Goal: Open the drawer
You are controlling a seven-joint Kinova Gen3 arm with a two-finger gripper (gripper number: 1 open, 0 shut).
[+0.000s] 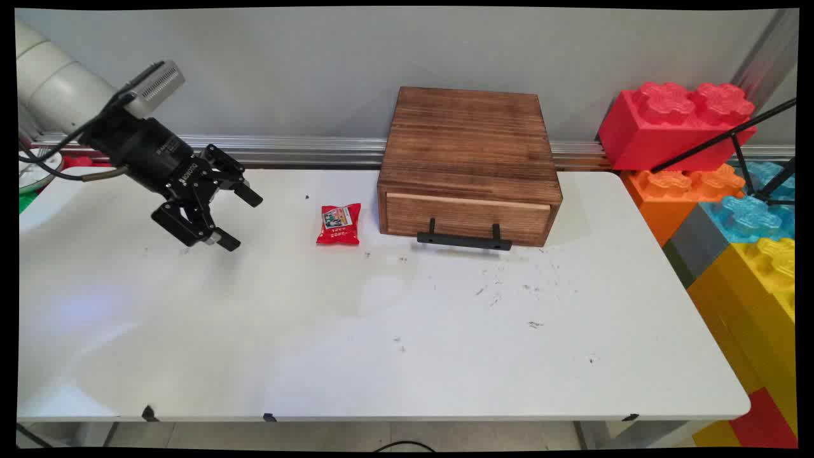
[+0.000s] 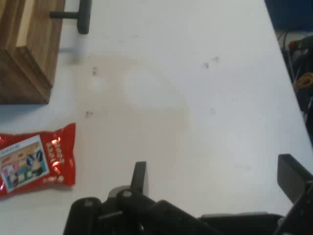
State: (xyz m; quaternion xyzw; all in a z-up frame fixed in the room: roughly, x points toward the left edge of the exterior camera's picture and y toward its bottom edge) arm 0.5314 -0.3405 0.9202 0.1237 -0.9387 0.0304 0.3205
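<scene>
Tool (image 1: 238, 218) hangs open and empty above the worktop (image 1: 381, 331), nearest a red snack packet (image 1: 339, 224) (lying flat) just beside the wooden drawer box (image 1: 469, 166).

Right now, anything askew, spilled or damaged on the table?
Nothing spilled or broken. The white table carries scattered dark scuff marks in front of the closed brown wooden drawer box. The red snack packet lies flat beside it; the open black pincer hangs clear of it.
</scene>
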